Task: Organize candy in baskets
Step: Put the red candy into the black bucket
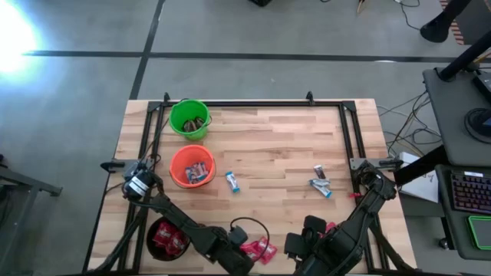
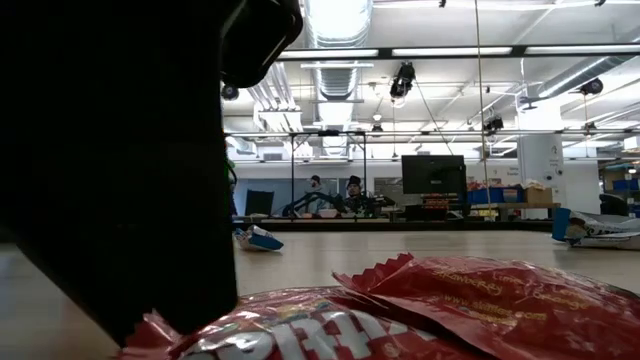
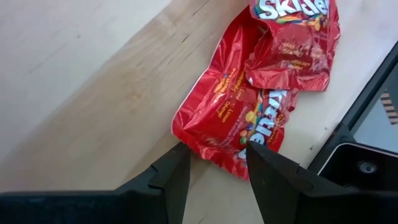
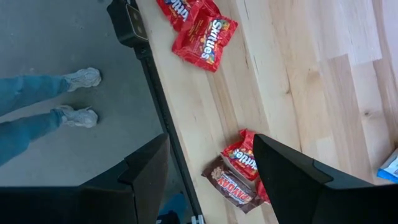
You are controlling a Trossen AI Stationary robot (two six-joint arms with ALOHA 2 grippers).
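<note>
Surface (image 1: 268, 153): pale, matt wood planks. Candy (image 3: 236, 112): glossy, crinkled red wrappers. Baskets (image 1: 189, 119): smooth plastic.

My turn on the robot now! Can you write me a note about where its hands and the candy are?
Left gripper: open, right at a red candy pack near the table's front edge, not gripping.
Right gripper: open, empty, above a brown candy bar.
Done: candy sits in the green basket, orange basket and black basket.
Left: red packs in front, one blue-and-white candy mid-table, more to the right.
</note>
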